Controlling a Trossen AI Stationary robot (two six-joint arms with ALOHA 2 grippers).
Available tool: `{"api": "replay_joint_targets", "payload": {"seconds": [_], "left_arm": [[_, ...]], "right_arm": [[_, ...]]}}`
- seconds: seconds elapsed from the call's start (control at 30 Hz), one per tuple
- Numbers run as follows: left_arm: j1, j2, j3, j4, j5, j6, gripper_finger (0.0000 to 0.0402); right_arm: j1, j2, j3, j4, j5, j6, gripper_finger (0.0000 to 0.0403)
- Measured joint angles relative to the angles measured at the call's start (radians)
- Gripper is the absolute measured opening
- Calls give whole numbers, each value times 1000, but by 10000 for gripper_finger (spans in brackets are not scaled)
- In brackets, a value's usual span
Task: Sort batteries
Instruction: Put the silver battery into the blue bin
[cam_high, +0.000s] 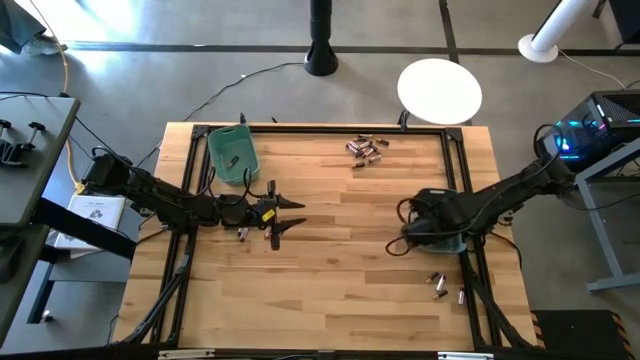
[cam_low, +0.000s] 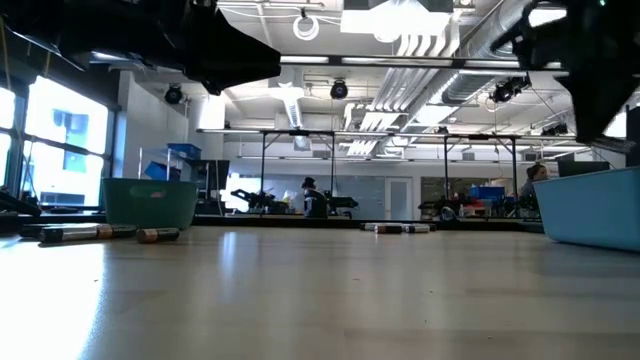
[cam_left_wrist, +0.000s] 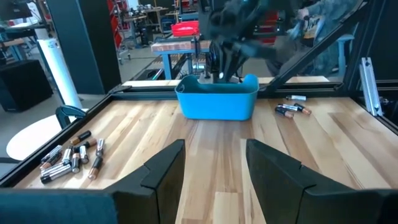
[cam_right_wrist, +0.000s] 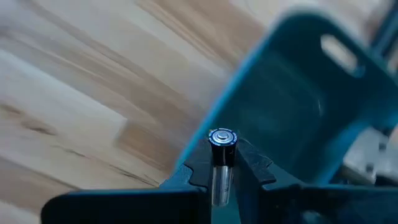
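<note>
My right gripper is shut on one battery and points steeply down over the rim of the blue bin. The right arm covers most of that bin in the high view. My left gripper stands open and level above the table's left half, past the green bin, with nothing between its fingers. A heap of batteries lies on the wood at the far edge. A few batteries lie near the right edge, and two lie beside the left arm. My right gripper pinches the battery's body between its two fingers. The battery stands crosswise to the fingers, and its round metal end faces the wrist camera. The fingers come from above, pointing steeply down. The battery is lifted clear, above the blue bin's rim.
A black frame runs round the wooden tabletop. A white round stool and a black post stand beyond the far edge. Bare wood lies in the middle between the two arms.
</note>
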Motion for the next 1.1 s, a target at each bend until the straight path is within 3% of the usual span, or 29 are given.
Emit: {"api": "replay_joint_targets", "payload": {"seconds": [0.2,0.53,0.77,1.1], "left_arm": [[-15,0,0,0,0,9,165],[-19,0,0,0,0,18,165],[-19,0,0,1,0,18,165],[-19,0,0,1,0,16,165]], "right_arm": [[-26,-11,-137,54,-82,79,18],[-70,-11,-331,266,-182,62,24],[-71,-11,-346,294,-185,52,27],[-72,-11,-347,301,-181,35,74]]}}
